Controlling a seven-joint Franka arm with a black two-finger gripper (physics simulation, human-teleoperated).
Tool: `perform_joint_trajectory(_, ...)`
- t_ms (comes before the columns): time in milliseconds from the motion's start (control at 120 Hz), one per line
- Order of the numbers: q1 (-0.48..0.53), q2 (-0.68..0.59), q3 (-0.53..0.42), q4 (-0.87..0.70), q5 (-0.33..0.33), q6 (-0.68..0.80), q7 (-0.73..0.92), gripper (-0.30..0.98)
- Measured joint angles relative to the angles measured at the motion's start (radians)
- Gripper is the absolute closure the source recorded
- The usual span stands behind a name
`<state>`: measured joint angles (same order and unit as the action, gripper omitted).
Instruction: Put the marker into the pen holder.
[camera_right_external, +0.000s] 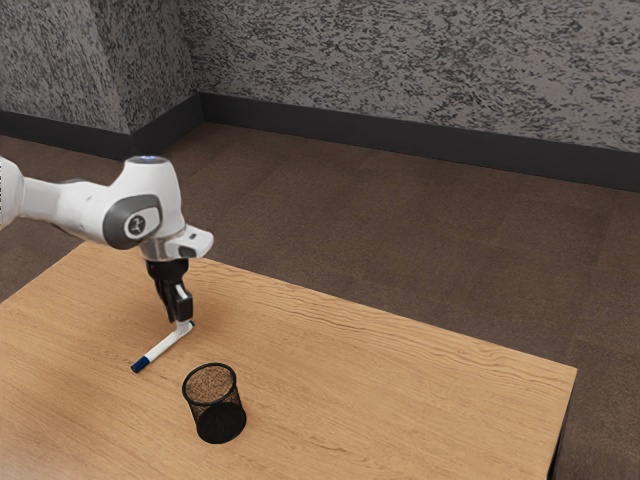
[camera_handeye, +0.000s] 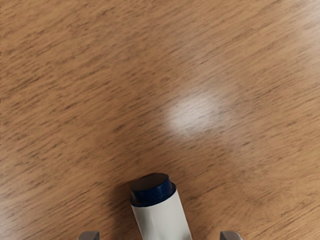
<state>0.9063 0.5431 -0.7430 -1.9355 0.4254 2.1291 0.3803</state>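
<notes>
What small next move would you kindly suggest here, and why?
I'd probably close the black two-finger gripper on the white, blue-ended marker: the fingers stand open, one on each side of the barrel, low over the wooden table.
</notes>
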Motion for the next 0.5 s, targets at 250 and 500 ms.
perform_joint_trajectory(250,-0.028,0.015,0.043,0.001,-0.006,0.044,-0.04,0.53)
perform_joint_trajectory(500,-0.032,-0.002,0.051,-0.005,-0.005,0.064,-0.069,0.7)
